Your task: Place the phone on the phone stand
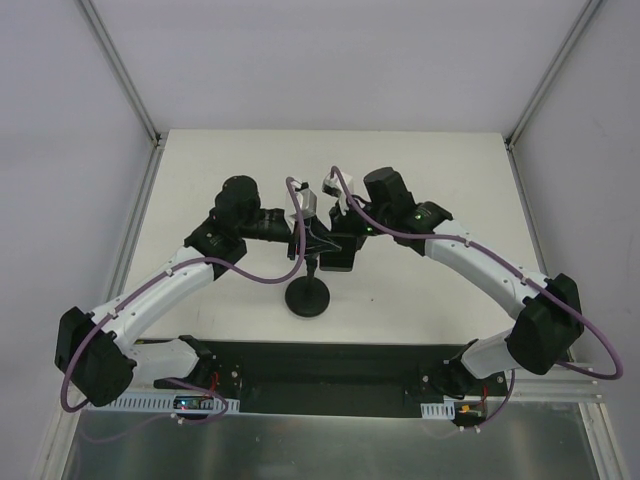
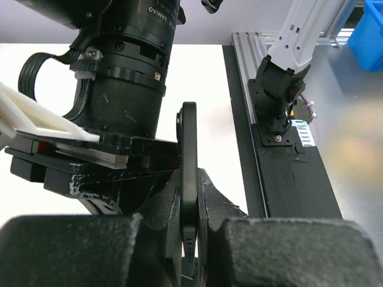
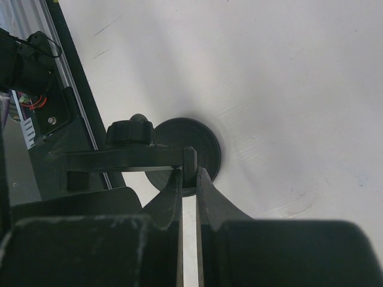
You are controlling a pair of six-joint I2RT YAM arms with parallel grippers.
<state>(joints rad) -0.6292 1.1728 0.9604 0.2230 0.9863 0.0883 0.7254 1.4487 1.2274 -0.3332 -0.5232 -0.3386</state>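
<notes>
Holding phone [image 2: 189, 155] by thin edge in clamped left fingers [image 2: 218, 206], steadying phone stand [image 3: 200, 146] in clamped right fingers [image 3: 214, 208]. Risks edge slip, phone dropping onto desk [image 3: 287, 89].

White tabletop [image 1: 420, 170] (evenly lit), pale grey walls [image 1: 330, 60], aluminium frame posts [image 1: 125, 75].

The phone [image 2: 189, 155] and its stand [image 1: 308, 297] were both black, the table [image 1: 430, 170] was plain white, the cables [image 1: 255, 278] were purple.
</notes>
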